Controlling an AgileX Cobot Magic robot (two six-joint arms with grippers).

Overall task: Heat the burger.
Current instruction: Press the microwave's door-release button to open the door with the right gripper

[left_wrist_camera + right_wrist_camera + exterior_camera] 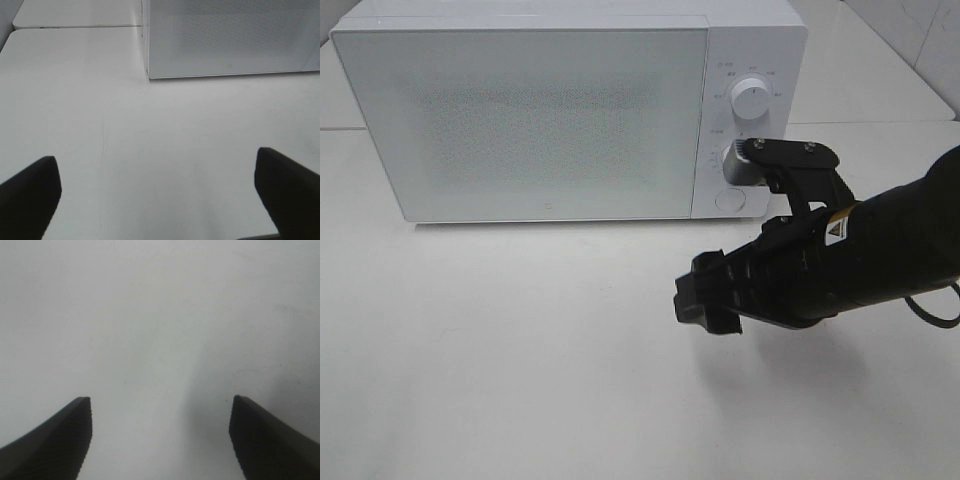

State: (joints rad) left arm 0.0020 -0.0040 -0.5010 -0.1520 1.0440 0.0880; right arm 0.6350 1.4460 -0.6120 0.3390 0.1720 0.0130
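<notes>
We see a white, boxy microwave (550, 110) at the far side of a smooth, matte white table (520, 350). Its flat door is shut and carries a fine dotted mesh pattern. On the narrow panel at its right sit an upper round knob (750, 100), a lower round knob (730, 165) partly hidden behind a black bracket, and a round flat button (728, 200) below them.

The right arm, black and bulky, comes in from the right edge. The right gripper (705, 300) points left over bare table, near the microwave's right front corner, casting a soft shadow. In its wrist view its two dark fingers (60, 440) have finely ribbed inner faces and stand wide apart with only table between them; it holds nothing.

The left gripper (160, 200) appears only in its own wrist view. Its two blunt black jaws stand spread to the full, with nothing between them, over table in front of the microwave's near left corner.

We cannot tell where the burger is; no view shows it
</notes>
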